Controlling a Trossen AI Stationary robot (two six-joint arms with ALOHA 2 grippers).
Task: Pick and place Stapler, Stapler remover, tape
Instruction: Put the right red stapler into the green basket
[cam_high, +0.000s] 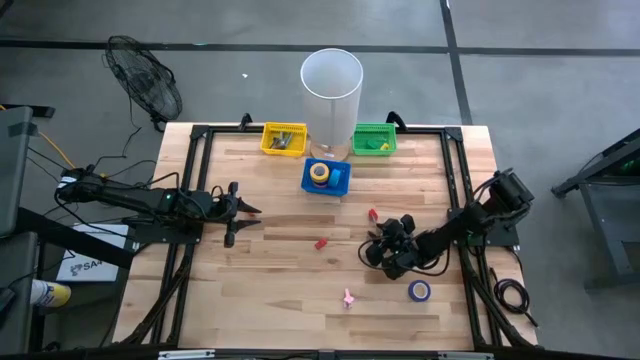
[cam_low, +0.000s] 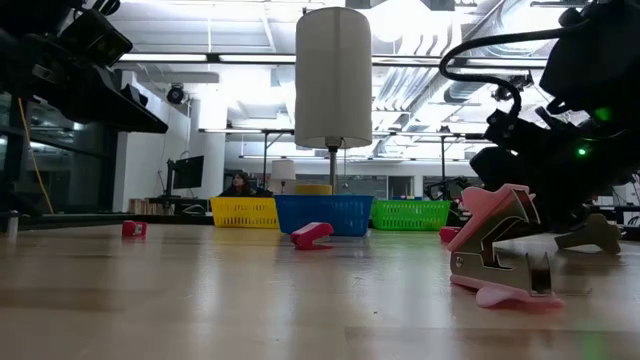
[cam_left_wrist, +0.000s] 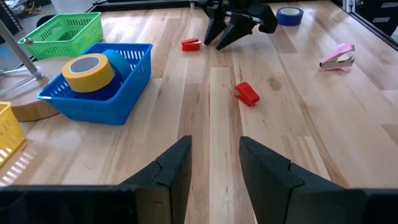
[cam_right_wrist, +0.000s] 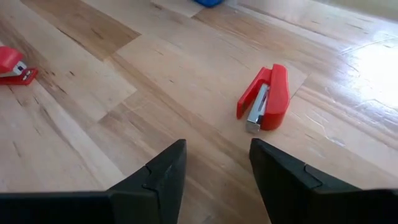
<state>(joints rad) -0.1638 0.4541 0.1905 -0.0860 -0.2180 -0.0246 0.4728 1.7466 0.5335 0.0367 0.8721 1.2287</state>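
Two small red staplers lie flat on the wooden table: one (cam_high: 321, 243) (cam_left_wrist: 247, 94) near the middle, the other (cam_high: 373, 214) (cam_right_wrist: 267, 98) just ahead of my right gripper; a third small red thing lies by my left gripper's fingers. A pink staple remover (cam_high: 348, 297) (cam_low: 500, 250) lies toward the near edge. A blue tape roll (cam_high: 419, 290) lies flat to its right. My right gripper (cam_high: 372, 250) (cam_right_wrist: 214, 168) is open and low over the table, right of centre. My left gripper (cam_high: 245, 212) (cam_left_wrist: 214, 165) is open at the table's left side, pointing toward the middle.
At the far edge sit a blue basket (cam_high: 340, 182) with a yellow tape roll (cam_left_wrist: 87, 71) in it, a yellow basket (cam_high: 284, 139) and a green basket (cam_high: 374, 139). A tall white cylinder (cam_high: 331, 90) stands between them. A red stapler lies between the two grippers.
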